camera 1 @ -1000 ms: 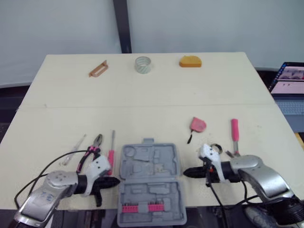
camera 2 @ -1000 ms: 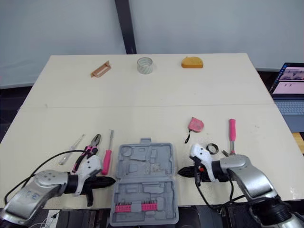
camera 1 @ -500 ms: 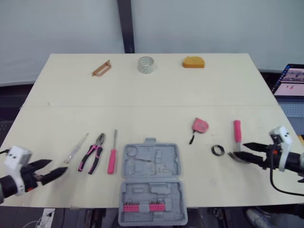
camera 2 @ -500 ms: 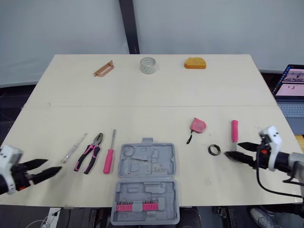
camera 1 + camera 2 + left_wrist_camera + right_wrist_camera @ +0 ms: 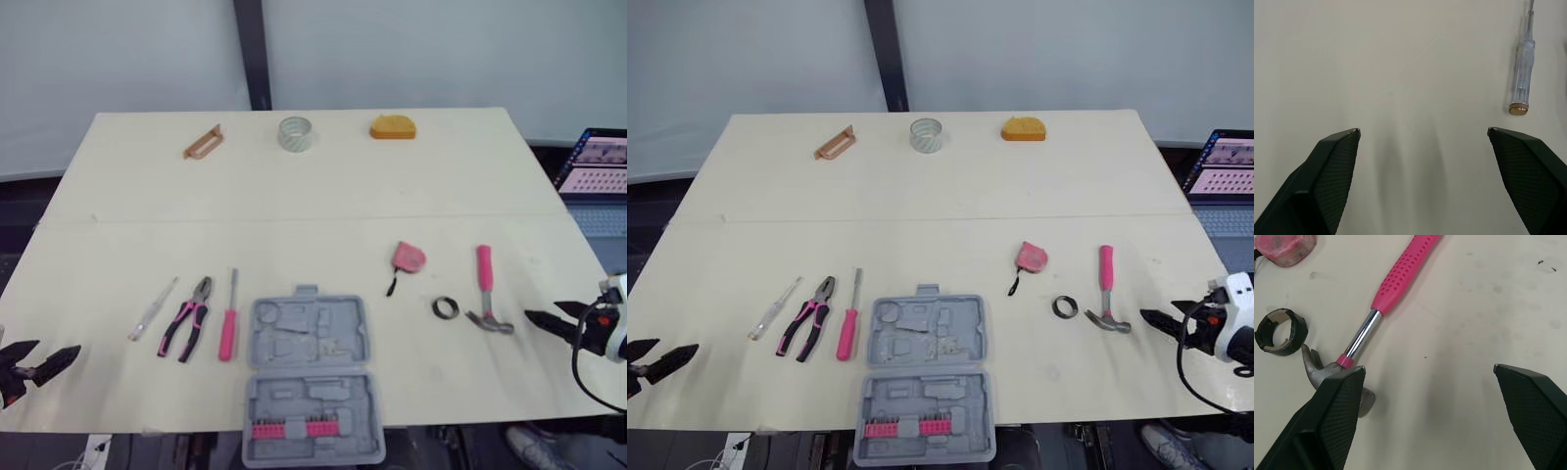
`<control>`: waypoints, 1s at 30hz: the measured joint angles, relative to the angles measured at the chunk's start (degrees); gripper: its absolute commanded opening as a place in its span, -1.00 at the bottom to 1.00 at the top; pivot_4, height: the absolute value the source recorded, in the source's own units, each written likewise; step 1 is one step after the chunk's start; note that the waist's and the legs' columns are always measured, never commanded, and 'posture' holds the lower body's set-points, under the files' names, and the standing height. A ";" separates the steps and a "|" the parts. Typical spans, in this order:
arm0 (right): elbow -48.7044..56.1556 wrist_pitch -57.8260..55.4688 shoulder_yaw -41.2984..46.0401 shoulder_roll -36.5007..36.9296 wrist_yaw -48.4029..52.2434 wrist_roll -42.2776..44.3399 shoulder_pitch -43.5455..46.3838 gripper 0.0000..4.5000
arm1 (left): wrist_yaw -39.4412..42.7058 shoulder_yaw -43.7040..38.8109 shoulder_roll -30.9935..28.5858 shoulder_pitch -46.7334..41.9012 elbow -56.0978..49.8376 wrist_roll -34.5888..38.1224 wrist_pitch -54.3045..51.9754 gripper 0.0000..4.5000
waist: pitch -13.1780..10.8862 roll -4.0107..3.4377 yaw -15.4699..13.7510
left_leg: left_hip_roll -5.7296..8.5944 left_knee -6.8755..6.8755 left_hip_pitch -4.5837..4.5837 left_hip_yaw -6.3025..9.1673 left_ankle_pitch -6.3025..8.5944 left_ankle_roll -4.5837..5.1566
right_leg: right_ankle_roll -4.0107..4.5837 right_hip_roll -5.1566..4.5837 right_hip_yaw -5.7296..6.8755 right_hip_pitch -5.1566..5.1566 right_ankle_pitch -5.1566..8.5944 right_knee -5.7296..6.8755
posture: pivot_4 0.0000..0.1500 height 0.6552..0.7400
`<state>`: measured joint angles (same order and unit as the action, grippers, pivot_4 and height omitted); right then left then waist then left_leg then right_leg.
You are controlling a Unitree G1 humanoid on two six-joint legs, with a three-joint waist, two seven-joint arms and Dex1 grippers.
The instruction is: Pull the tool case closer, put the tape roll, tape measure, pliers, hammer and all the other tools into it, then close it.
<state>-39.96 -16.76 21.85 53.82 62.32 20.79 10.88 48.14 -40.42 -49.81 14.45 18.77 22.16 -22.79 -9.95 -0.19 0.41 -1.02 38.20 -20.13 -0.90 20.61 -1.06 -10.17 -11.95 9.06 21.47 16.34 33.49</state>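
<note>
Table (image 5: 294,186): open tool case (image 5: 310,338), pink pieces (image 5: 291,429).

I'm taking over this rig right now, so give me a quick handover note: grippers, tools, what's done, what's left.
Left gripper: open, empty, over the table near the clear tester screwdriver.
Right gripper: open, empty, near the hammer.
Tool case: open at the near edge, none of the loose tools inside yet.
Pliers and pink screwdriver lie left of it; tape measure and black ring right; clear tape roll at the far edge.
Left: load everything, close the case.
</note>
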 measured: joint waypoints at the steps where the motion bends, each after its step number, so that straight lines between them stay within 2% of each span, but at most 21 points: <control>1: -0.13 0.22 -0.01 0.00 0.02 -0.05 0.06 0.97 | -0.02 0.01 0.00 -0.04 0.00 0.00 0.01 0.99 | 0.00 0.00 0.00 | 0.00 0.00 0.00 0.00 0.00 0.00 | 0.00 0.00 0.00 0.00 0.00 0.00 | 1.00 1.00; 14: 0.06 0.60 -0.43 0.00 0.58 -0.45 1.39 0.97 | -0.97 1.19 0.03 -2.84 -0.25 0.02 0.75 0.99 | 0.00 0.00 0.04 | 0.00 0.00 0.00 -0.01 0.01 -0.01 | 0.00 0.00 0.00 0.00 0.00 0.00 | 1.00 1.00; 19: 8.72 -3.49 -0.07 -0.01 1.96 2.22 -1.68 0.97 | -0.40 2.25 0.36 -3.11 -4.50 0.68 0.60 0.99 | 0.00 0.00 -0.22 | -0.01 0.02 -0.01 -0.01 0.01 -0.01 | 0.00 0.00 -0.01 0.00 0.00 0.00 | 1.00 1.00; 24: 25.78 -13.82 0.88 0.00 4.46 9.92 -3.97 0.97 | -0.57 4.54 3.80 -5.19 -14.69 4.78 -2.80 0.99 | 0.00 0.00 -0.35 | -0.02 0.08 -0.01 0.03 0.01 -0.02 | 0.00 0.00 -0.02 -0.01 0.00 0.06 | 1.00 1.00; 30: 40.59 -19.78 -0.93 -1.69 1.80 13.41 -3.91 0.97 | -3.95 10.35 8.69 -5.37 -25.85 5.94 -7.46 0.99 | 0.02 0.04 -0.41 | -0.02 0.11 -0.01 0.04 0.05 -0.03 | 0.00 0.00 -0.02 -0.01 0.00 0.06 | 1.00 1.00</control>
<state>0.63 -36.53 20.92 52.13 64.12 34.20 6.98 44.19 -30.08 -41.11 9.08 -7.08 28.10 -30.25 -9.94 -0.15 0.00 -1.04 38.31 -20.15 -0.87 20.66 -1.09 -10.17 -11.95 9.03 21.45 16.33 33.55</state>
